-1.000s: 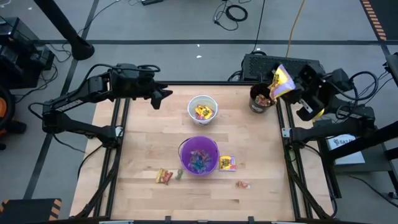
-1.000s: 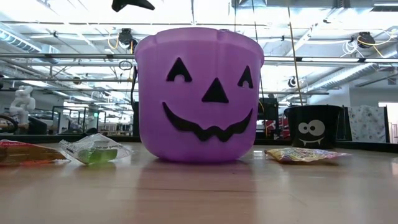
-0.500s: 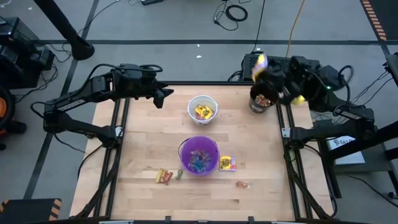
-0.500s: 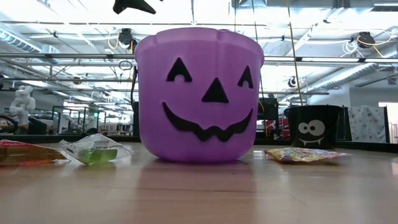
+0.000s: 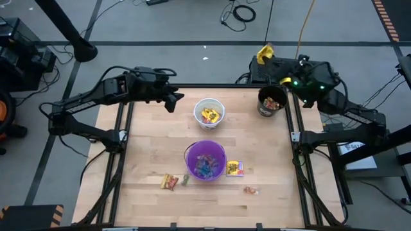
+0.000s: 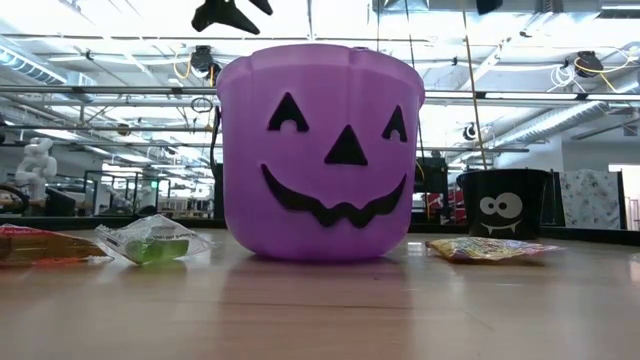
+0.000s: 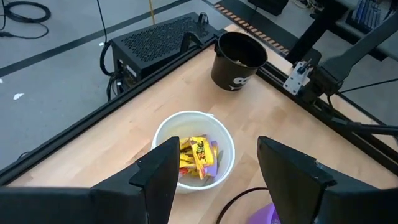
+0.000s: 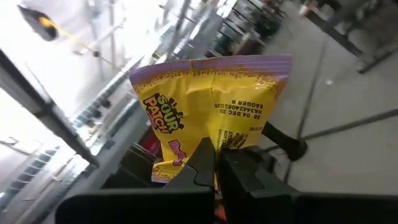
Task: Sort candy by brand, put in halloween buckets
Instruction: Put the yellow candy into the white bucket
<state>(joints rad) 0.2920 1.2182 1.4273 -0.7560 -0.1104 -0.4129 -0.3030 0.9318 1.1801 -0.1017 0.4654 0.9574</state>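
Beyond table edge point(image 5: 212, 86), packet point(image 5: 264, 52) pinched.

R pincer point(image 8: 216, 163) pinching yellow candy packet point(image 8: 208, 102), fingers together.

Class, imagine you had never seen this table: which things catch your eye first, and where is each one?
The purple bucket with its jack-o'-lantern grin stands in the middle of the table, candy inside. The right hand pinches a yellow Sour Patch packet past the table's far edge, behind the black bucket. The white bucket holds yellow sweets.
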